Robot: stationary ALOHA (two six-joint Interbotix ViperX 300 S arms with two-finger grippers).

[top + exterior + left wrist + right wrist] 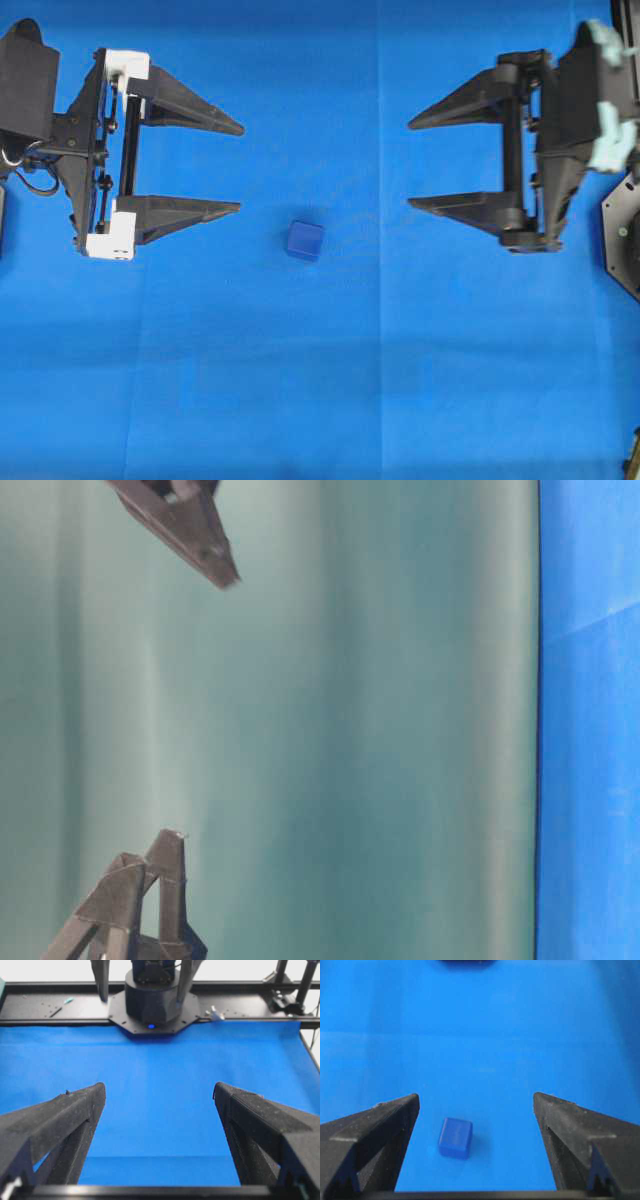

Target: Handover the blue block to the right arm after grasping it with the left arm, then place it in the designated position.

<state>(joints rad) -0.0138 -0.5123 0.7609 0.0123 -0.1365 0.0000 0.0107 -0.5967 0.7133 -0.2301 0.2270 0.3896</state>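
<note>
- Worktop (330,400): covered edge to edge by a bright blue cloth, matte, with faint straight fold creases crossing it in the overhead view.
- Room: table-level view shows a plain pale green backdrop (350,730), smooth, softly shaded in vertical bands; the picture appears turned sideways, the blue cloth running down its right edge.
- Black frame rail (60,1010) borders the far edge of the cloth in the left wrist view; an octagonal black arm base (152,1007) sits on it, with a small blue light at its front.
- Blue block (304,240): small dark-blue cube, rounded edges, smooth faces, a shade darker than the cloth. It rests on the cloth, free of both grippers.
- Left gripper (240,168): black frame with white plastic corner pieces, two tapered pointed fingers with a fine grainy texture. Jaws spread wide, nothing between them. It lies left of the blue block; its lower fingertip is near the block, slightly above it in the overhead view, not touching.
- Right gripper (410,164): all-black frame, pale rounded housing behind it, same pointed fingers. Jaws spread wide, holding nothing. It lies right of the blue block, well apart.
- Right wrist view: blue block (455,1138) sits on the cloth between the two finger lines, closer to the left-hand finger (380,1130), untouched.
</note>
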